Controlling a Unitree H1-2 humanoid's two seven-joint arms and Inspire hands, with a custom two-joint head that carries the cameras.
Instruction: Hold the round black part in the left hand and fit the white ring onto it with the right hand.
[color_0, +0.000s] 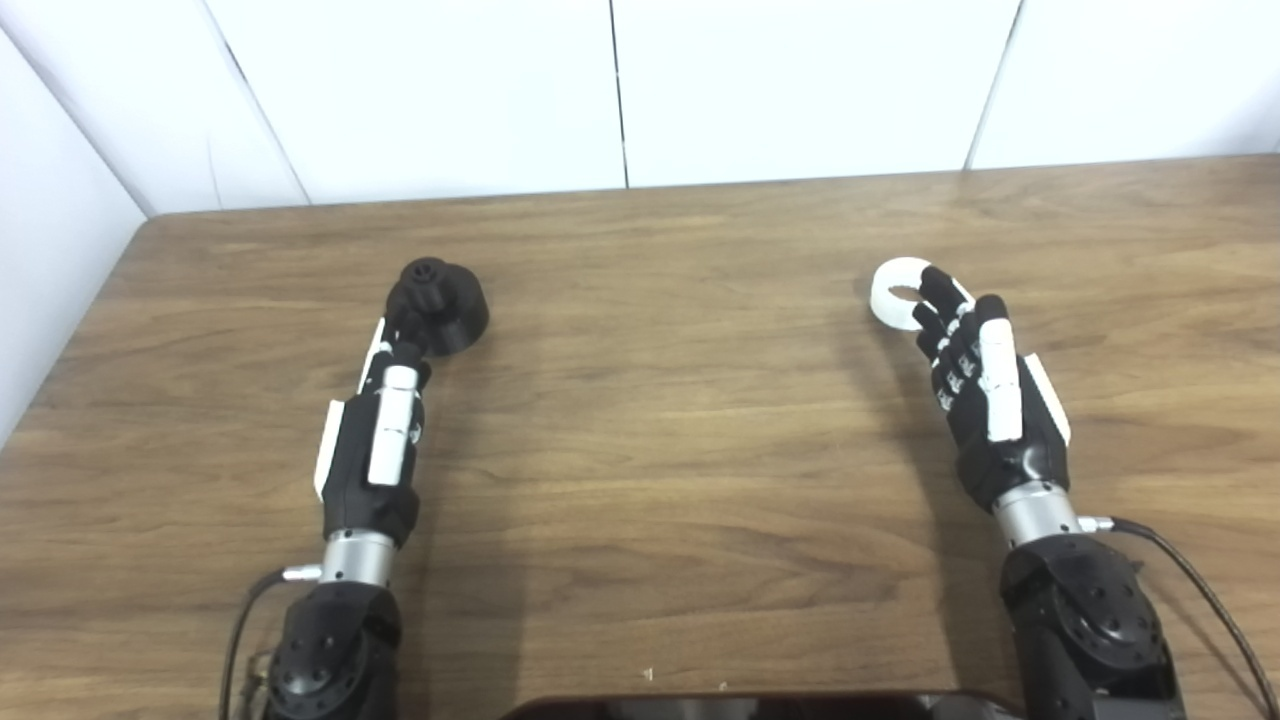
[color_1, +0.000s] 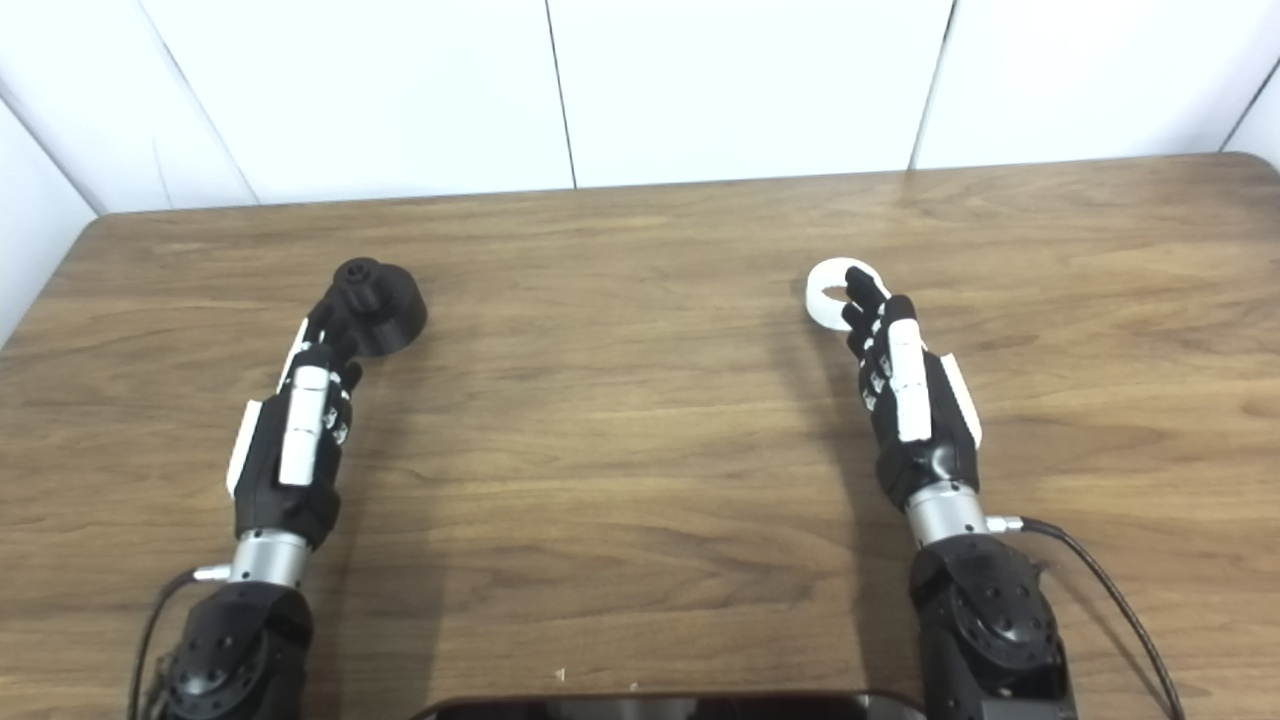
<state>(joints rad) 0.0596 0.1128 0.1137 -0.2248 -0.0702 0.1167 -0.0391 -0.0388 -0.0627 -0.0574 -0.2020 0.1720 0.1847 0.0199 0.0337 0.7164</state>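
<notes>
Pick-up step, by the look of it: both parts reached, neither brought toward the other yet. Round black part (color_0: 440, 303) left of centre on the wooden worktop (color_0: 660, 420), with a knob-like boss on top, apparently sitting on the surface. Left hand (color_0: 385, 420) at its near side, fingers (color_0: 405, 352) toward the lower edge; whether truly clamped or merely touching, cannot tell. White ring (color_0: 897, 290) well apart on the right, seemingly tilted a little and hole open to view. Right hand (color_0: 975, 390) stretched toward it, fingertips (color_0: 937, 288) lying over the ring's near rim, fingers close together; a firm hold not confirmed, thumb in view on top. Next move, as a judgement: secure both grips, lift, swing the two hands inward to meet over the middle, then line the ring's hole up with the boss before pressing down.
</notes>
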